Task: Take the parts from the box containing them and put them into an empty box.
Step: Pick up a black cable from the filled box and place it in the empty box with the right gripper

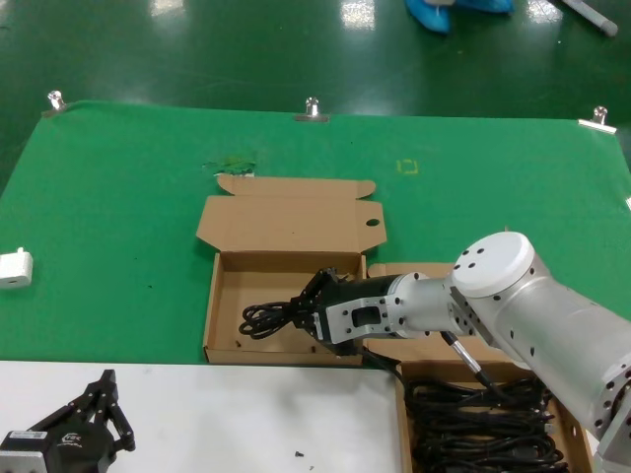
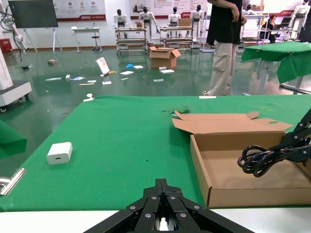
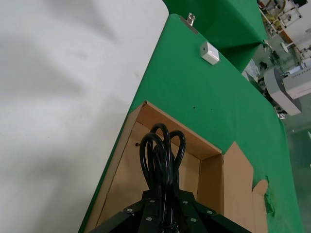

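Green-covered table (image 1: pixel 118 197) carries two brown cartons. The empty box (image 1: pixel 229 313) sits mid-table, lid flap (image 1: pixel 291 222) folded back flat with one round hole at its right end, a few dark specks on the base near the front wall. The box containing them (image 1: pixel 584 445) is at the near right corner, just beside the first carton's right front corner, partly covered by the right arm, packed with a pile of coiled black cords (image 1: pixel 483 424). Right pincer (image 1: pixel 308 313) reaches in over the empty box, clamped on one cord bundle (image 1: pixel 266 317) whose loops hang just above the base, left of centre. Left pincer (image 1: pixel 106 406) parked low at the near left over the white strip, fingers shut, holding nothing. Small white adapter (image 1: pixel 14 267) at the left table edge
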You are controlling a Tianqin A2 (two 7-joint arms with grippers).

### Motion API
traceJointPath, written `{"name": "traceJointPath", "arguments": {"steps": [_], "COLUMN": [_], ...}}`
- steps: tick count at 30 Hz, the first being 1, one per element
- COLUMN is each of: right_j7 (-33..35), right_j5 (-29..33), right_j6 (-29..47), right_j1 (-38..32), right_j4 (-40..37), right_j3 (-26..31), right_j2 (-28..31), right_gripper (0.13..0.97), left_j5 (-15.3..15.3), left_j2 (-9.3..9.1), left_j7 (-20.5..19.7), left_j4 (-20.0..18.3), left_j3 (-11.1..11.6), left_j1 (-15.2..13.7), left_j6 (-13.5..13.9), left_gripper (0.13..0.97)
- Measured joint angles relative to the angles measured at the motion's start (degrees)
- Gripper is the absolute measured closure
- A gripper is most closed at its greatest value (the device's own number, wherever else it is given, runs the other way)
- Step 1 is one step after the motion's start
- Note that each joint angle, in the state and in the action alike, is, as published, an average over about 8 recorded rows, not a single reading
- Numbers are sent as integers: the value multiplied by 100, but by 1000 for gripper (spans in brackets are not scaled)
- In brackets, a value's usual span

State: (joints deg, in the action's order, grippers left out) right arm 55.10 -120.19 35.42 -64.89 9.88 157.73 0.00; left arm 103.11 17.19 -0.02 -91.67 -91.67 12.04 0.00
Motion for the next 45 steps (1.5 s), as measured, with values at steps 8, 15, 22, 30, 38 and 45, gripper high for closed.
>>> {"name": "traceJointPath", "arguments": {"steps": [8,15,22,30,38,45], "right_j7": [89,163,160,-282,-1126,-1322], "right_j5": [-105,-173,-177,-152,-45,89], "right_j6": [-128,-215,-305,-394,-492,-561], "right_j1": [90,162,194,209,218,227], "right_j4": [90,186,246,295,365,390], "right_j3": [0,0,0,0,0,0], "right_j2": [0,0,0,0,0,0], "right_gripper": [924,924,924,924,924,924], "left_j5": [0,0,0,0,-1,-1], "left_j2": [0,0,0,0,0,0], "left_j7": [0,0,0,0,0,0], "left_j4": [0,0,0,0,0,0], "left_j3": [0,0,0,0,0,0], "left_j1": [0,0,0,0,0,0], "left_j6": [0,0,0,0,0,0], "left_gripper": [958,958,958,958,958,958]}}
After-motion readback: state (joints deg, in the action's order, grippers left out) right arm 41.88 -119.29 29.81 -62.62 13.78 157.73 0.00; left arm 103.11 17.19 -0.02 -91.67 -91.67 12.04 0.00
